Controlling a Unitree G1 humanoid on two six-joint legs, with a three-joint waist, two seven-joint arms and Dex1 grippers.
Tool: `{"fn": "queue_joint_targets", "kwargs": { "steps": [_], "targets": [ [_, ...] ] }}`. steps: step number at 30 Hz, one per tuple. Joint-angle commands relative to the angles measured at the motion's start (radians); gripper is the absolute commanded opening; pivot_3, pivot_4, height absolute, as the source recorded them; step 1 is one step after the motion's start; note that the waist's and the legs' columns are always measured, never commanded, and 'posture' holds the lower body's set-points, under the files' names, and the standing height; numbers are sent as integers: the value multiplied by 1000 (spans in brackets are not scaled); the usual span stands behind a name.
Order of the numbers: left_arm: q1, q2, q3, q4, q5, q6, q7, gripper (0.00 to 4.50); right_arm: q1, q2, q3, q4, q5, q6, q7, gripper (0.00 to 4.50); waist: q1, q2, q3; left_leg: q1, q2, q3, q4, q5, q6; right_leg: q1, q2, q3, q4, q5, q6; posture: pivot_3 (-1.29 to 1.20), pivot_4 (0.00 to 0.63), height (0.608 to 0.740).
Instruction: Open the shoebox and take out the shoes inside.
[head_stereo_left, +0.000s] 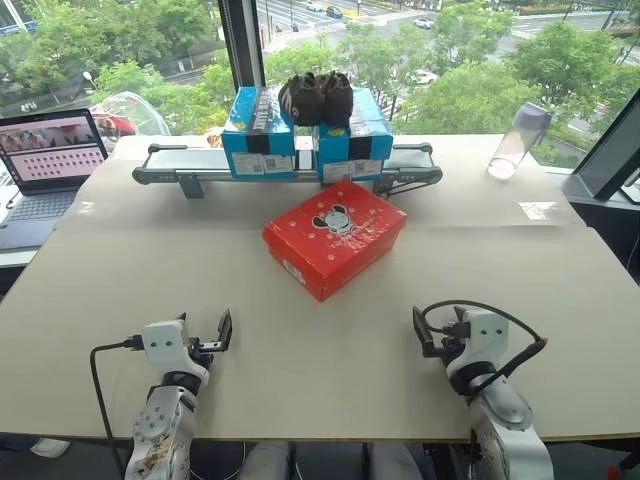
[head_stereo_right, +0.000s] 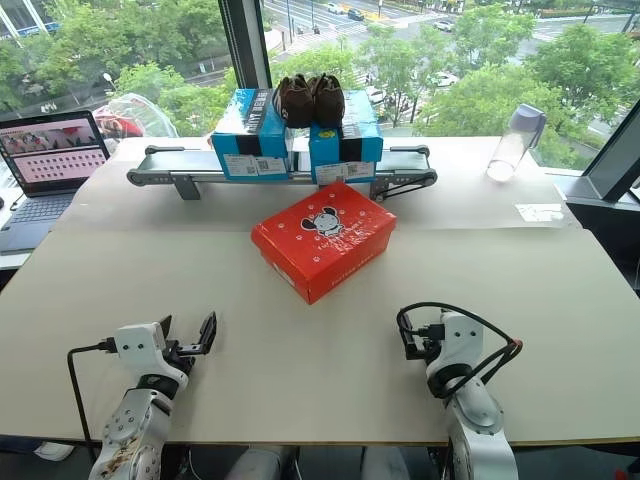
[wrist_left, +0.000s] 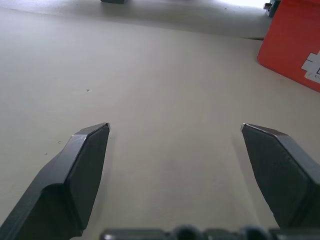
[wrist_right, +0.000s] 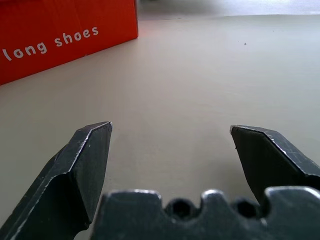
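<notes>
Left side first: the left pincer hovers low over the near edge of the bench, black fingers spread wide, nothing between them. Just bare surface ahead of it, with one red corner of the box off toward the middle.

Centre of the bench: the shoebox, red with the cartoon mouse on its lid, sits skewed, one corner pointing back at the robot, lid shut flat. No shoes on show, so presumably they're inside. It's well apart from both arms.

On the right, the right pincer mirrors the other: released, empty, aimed forward, the box's lettered side wall ahead of it.

So the step in hand looks like the approach. My call: bring both arms in together, one steadying the base while the other gets a fingertip under the lid's free edge. The skew matters here; square up to the box's angle first, or the light cardboard may simply slide away.

Behind, the blue boxes carrying dark fuzzy shoes are not the target.
</notes>
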Motion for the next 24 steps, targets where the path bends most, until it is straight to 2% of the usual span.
{"fn": "queue_joint_targets", "kwargs": {
  "steps": [1, 3, 5, 7, 10, 13, 14, 15, 18, 20, 24],
  "targets": [
    [25, -14, -25, 14, 10, 11, 11, 4500, 3, 0, 8, -4, 2, -5, -3, 4481, 0, 0, 0, 0, 0, 0, 0, 0, 0, 0, 0, 0, 0, 0, 0, 0, 150, 740],
    [22, -7, -26, 16, 16, -8, 5, 4500, -12, -12, 17, 10, 4, -6, 19, 4481, 0, 0, 0, 0, 0, 0, 0, 0, 0, 0, 0, 0, 0, 0, 0, 0, 150, 740],
    [16, 37, -35, 20, 72, -23, 2, 4500, -32, -26, 18, 27, -6, -11, 26, 4481, -1, 0, 0, 0, 0, 0, 0, 0, 0, 0, 0, 0, 0, 0, 0, 0, 150, 740],
    [-20, 92, 10, 40, 65, -33, -17, 4500, -65, -47, 5, 29, 13, 1, 43, 4481, -1, 0, 0, 0, 1, 0, 0, 0, 0, 0, 1, 0, 0, 0, 0, 0, 150, 740],
    [-98, 223, 74, 87, -53, -44, -199, 4500, -136, -140, -62, 53, 82, 30, 134, 4481, -1, 0, 2, -1, 2, 1, 0, 0, 0, -1, 1, -1, 0, 0, 0, 0, 150, 740],
    [-167, 350, 115, 128, -150, -35, -354, 4500, -194, -231, -107, 90, 166, 75, 228, 4481, -1, 0, 2, -6, 3, 1, 1, 0, 1, -9, 3, -2, 1, 0, -1, 0, 150, 740],
    [-192, 386, 127, 137, -177, -17, -392, 4500, -211, -261, -111, 97, 183, 89, 262, 4481, 0, -1, 3, -7, 2, 1, 1, 4, 7, -10, 3, -2, 1, 0, -1, 0, 150, 740],
    [-224, 437, 132, 141, -198, 8, -439, 4500, -233, -296, -113, 106, 195, 107, 296, 4481, 0, -1, 3, -8, 2, 1, 0, 5, 7, -10, 3, -1, 0, 4, 4, 0, 150, 740],
    [-289, 547, 136, 140, -257, 82, -543, 4500, -278, -361, -97, 109, 218, 154, 357, 4481, -1, -1, 4, -10, 1, 1, -1, 4, 7, -13, 5, -2, 0, 3, 3, 0, 150, 740],
    [-315, 584, 137, 134, -279, 114, -570, 4500, -288, -383, -80, 99, 224, 174, 382, 4481, -3, -1, 4, -9, 2, 2, -2, 3, 7, -12, 6, -2, 0, 3, 2, 0, 150, 740],
    [-425, 704, 146, 179, -309, 185, -661, 4500, -316, -450, 6, 54, 196, 240, 446, 4481, -6, -4, 10, -9, 3, 2, -3, 3, 7, -13, 8, -2, 0, 2, 2, 0, 150, 740]
  ]
}}
